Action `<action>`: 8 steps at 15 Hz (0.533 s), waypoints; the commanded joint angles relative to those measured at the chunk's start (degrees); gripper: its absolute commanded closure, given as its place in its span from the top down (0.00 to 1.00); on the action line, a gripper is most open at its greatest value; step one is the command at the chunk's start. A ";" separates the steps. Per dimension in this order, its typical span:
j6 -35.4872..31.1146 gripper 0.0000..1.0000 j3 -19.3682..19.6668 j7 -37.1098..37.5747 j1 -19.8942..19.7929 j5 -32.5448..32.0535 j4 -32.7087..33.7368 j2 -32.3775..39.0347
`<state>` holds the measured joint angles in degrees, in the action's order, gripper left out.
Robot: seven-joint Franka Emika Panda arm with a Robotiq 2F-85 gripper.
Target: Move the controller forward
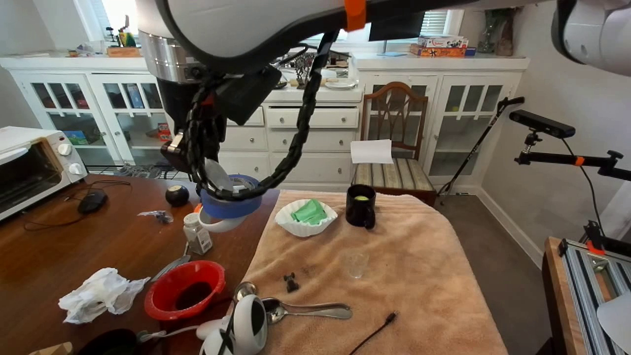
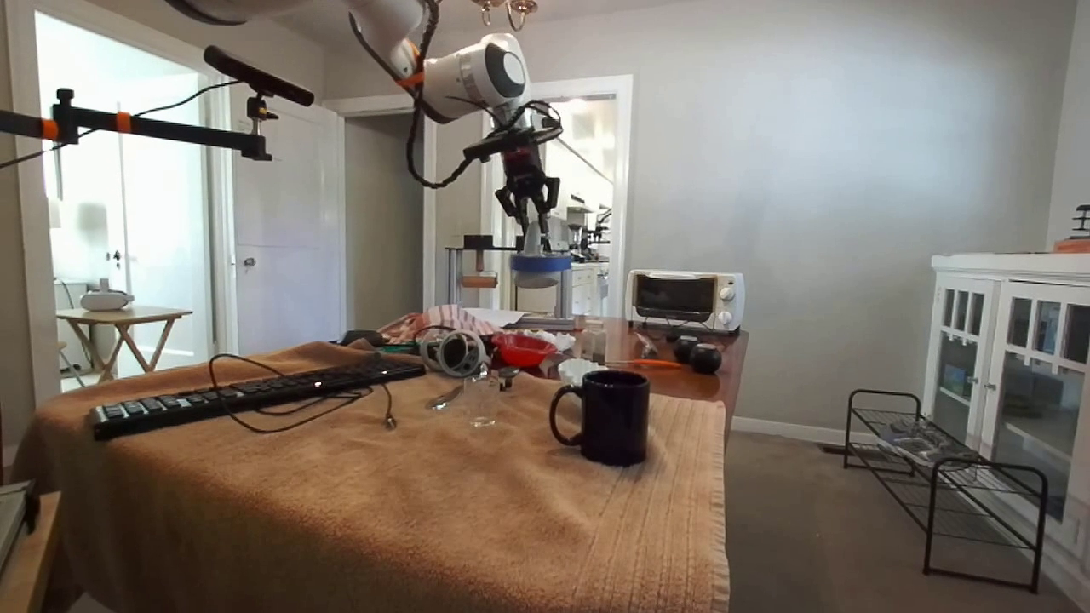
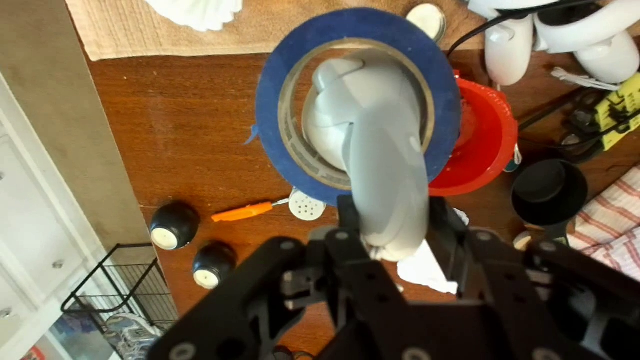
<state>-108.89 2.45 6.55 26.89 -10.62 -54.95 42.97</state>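
Observation:
The controller (image 3: 385,165) is pale grey-white, with a rounded handle and a white lower part. A roll of blue tape (image 3: 360,22) rings its lower part. My gripper (image 3: 392,220) is shut on the handle end, one finger on each side. In both exterior views the controller (image 1: 215,173) (image 2: 534,241) hangs from the gripper (image 2: 534,223), and the tape (image 1: 231,207) (image 2: 541,263) circles it. It is held in the air above the wooden table (image 1: 39,251). A black cable crosses in front of the gripper in an exterior view, hiding part of the fingers.
A red bowl (image 1: 162,296), shaker (image 1: 198,236) and black jar (image 1: 177,195) stand on the wood. The towel (image 1: 414,261) bears a black mug (image 1: 360,209), a white dish (image 1: 291,227) with green contents, a clear glass (image 2: 482,400) and a keyboard (image 2: 255,396). White ringed devices (image 1: 244,325) lie near the bowl.

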 commanded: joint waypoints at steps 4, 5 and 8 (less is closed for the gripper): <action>0.09 0.14 3.47 13.40 6.18 -7.22 -20.72 -14.56; -0.11 0.14 3.10 14.12 6.35 -6.92 -23.26 -16.19; -1.10 0.14 2.59 16.94 6.89 -6.50 -31.41 -21.51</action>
<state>-108.53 5.10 20.37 32.74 -16.22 -75.04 29.18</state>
